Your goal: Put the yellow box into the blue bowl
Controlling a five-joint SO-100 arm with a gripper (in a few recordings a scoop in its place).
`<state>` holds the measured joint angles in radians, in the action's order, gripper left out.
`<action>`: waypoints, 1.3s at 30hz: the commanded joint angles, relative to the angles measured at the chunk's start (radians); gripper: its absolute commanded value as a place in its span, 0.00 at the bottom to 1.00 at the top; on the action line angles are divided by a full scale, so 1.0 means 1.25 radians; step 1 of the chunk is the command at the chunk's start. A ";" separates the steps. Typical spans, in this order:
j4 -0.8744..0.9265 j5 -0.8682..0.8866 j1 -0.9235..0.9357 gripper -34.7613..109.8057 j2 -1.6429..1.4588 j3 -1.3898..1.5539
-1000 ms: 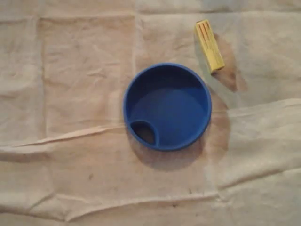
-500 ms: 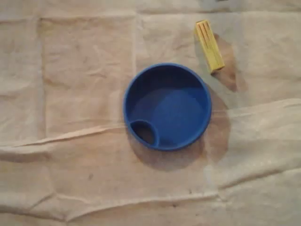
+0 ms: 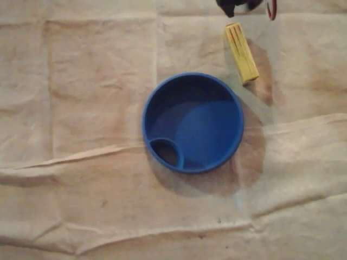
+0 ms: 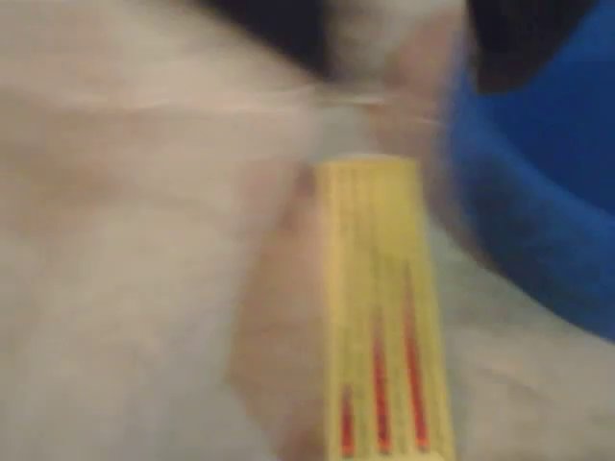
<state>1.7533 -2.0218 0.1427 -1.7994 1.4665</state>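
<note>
Unmoved on the wrinkled beige cloth [image 3: 81, 81], the yellow box [image 3: 242, 52] lies flat just beside the upper-right rim of the blue bowl [image 3: 192, 123], while the gripper [image 3: 233, 5] newly enters at the top edge, near the box's far end. Blur hides whether its jaws are spread or pressed together. The long, red-striped box looks rigid, so pinching across its narrow sides should suit; the bowl is smooth, round plastic

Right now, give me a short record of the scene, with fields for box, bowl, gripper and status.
object: box, yellow, lying flat on the cloth
goal: bowl, blue, empty
relation: box outside bowl, off its upper right in overhead view
arm: gripper at top edge, just above box; open or shut unclear
status: box not yet picked up
</note>
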 commanded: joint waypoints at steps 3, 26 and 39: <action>-0.058 -0.016 0.022 0.39 0.000 -0.034; -0.126 -0.016 0.037 0.40 0.179 -0.033; -0.133 -0.015 0.010 0.40 0.184 0.012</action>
<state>1.5953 -2.0264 0.1703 -1.5493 1.4742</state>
